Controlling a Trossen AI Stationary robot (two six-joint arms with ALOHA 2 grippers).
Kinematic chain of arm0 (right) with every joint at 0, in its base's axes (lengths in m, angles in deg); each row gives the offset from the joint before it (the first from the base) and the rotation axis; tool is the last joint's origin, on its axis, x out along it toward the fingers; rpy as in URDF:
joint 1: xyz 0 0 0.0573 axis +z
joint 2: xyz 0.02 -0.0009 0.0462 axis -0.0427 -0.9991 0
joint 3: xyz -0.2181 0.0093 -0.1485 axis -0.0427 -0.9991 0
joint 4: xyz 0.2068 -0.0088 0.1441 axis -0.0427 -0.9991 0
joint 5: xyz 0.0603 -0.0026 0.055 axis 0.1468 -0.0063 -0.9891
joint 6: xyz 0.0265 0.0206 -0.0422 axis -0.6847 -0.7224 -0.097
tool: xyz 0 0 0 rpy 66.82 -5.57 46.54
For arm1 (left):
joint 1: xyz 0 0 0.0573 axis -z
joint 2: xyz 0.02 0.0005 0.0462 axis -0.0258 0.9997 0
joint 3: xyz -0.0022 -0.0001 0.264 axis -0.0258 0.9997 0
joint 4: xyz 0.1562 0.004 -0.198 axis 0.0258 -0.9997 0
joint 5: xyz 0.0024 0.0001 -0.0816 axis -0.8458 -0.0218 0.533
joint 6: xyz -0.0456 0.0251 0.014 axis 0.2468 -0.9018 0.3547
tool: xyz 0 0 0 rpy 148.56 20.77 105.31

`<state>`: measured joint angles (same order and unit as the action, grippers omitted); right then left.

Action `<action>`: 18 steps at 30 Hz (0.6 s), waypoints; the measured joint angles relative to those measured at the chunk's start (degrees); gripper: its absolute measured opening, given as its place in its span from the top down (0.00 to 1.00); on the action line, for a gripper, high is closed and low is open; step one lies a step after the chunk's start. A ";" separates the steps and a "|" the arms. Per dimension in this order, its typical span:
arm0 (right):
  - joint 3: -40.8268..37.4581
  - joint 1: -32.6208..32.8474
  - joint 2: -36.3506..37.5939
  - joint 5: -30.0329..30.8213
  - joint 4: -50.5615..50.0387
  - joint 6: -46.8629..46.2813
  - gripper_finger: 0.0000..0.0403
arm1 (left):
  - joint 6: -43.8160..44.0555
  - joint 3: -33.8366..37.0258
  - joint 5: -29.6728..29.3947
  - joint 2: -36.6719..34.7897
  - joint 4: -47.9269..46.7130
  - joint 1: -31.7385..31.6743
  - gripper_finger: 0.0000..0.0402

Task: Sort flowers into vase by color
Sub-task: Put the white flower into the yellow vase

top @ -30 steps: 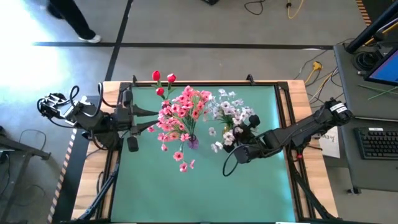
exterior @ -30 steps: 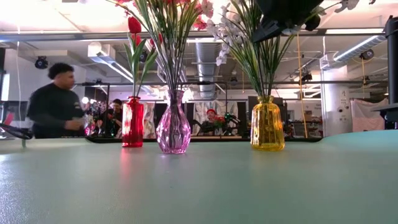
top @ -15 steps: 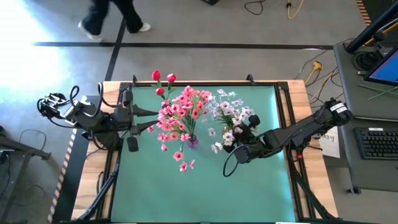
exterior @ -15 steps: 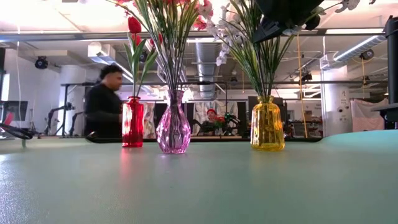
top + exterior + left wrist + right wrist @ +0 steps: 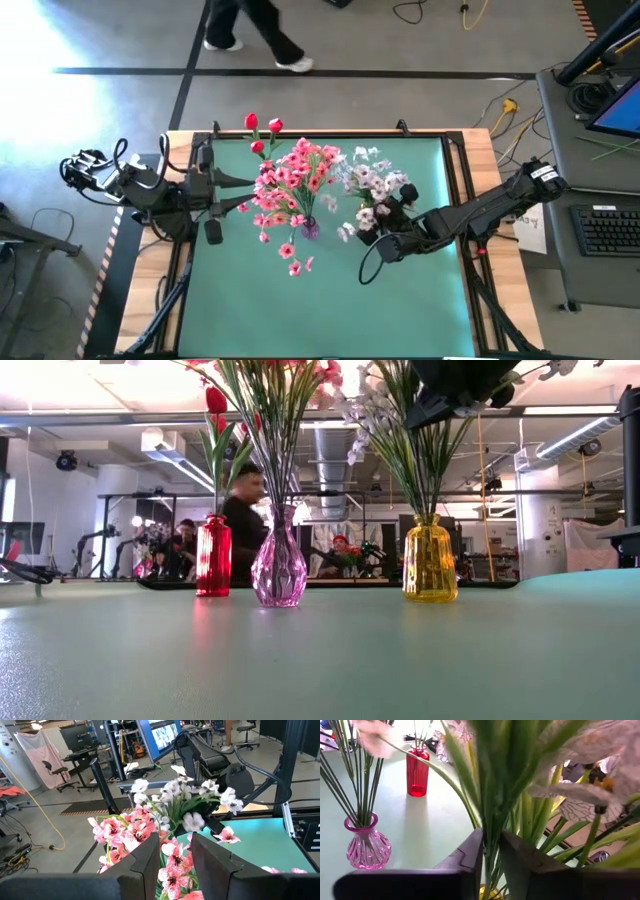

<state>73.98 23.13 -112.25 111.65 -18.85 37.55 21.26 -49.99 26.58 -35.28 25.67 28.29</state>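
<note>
White flowers stood in yellow vase near the table's far-right part; right gripper narrowly pinched their stems. Left gripper idled at left edge, slightly parted, empty.

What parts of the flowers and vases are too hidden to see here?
- Low view: the blossoms of the white flowers run off the top edge.
- High view: the yellow vase is hidden beneath its flowers.
- Right wrist view: the right hand closes around green stems; blurred leaves hide which one it holds.
</note>
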 joint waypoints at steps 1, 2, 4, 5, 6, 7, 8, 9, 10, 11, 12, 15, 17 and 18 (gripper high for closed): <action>0.00 0.00 0.00 0.00 0.00 0.00 0.85 | 0.13 0.02 0.00 0.00 0.04 -0.02 0.75; 0.00 0.00 0.00 0.00 0.00 -0.02 0.83 | 0.15 0.04 0.00 0.00 0.02 0.00 0.75; 0.11 0.00 0.01 -0.02 -0.02 0.01 0.79 | 0.15 0.04 0.00 0.00 0.04 -0.01 0.75; 0.27 0.00 0.00 -0.02 -0.05 0.25 0.77 | 0.16 0.04 0.00 0.00 0.03 -0.02 0.75; 0.50 0.00 0.00 -0.02 -0.02 0.50 0.75 | 0.17 0.04 0.00 0.00 0.04 -0.02 0.75; 0.75 0.00 0.00 -0.02 -0.01 0.71 0.73 | 0.17 0.05 0.00 0.00 0.03 -0.02 0.75; 1.00 0.00 0.01 -0.02 0.01 0.81 0.71 | 0.17 0.06 0.00 0.00 0.04 -0.02 0.75; 1.21 0.00 0.00 -0.03 -0.04 1.00 0.69 | 0.17 0.06 0.00 0.00 0.04 0.00 0.75; 1.50 0.00 0.00 -0.02 -0.11 1.21 0.67 | 0.17 0.06 0.00 0.00 0.04 -0.01 0.75; 1.80 0.02 0.00 -0.04 -0.09 1.51 0.66 | 0.17 0.06 0.00 0.00 0.04 -0.01 0.75; 2.12 0.02 0.00 -0.07 -0.12 1.79 0.64 | 0.23 0.07 0.00 0.00 0.03 -0.02 0.75; 3.46 0.02 0.01 -0.43 -1.76 1.76 0.59 | 0.58 0.13 0.00 0.00 -0.18 0.00 0.75; 4.26 0.04 0.00 -0.46 -2.91 1.70 0.57 | 0.75 0.26 0.00 0.00 -0.30 -0.02 0.75; 4.61 0.04 0.00 -0.48 -3.10 1.72 0.56 | 0.87 0.29 0.00 0.00 -0.36 0.00 0.75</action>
<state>78.60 23.18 -112.24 111.17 -21.95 39.27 22.13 -49.70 26.58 -35.28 25.31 28.29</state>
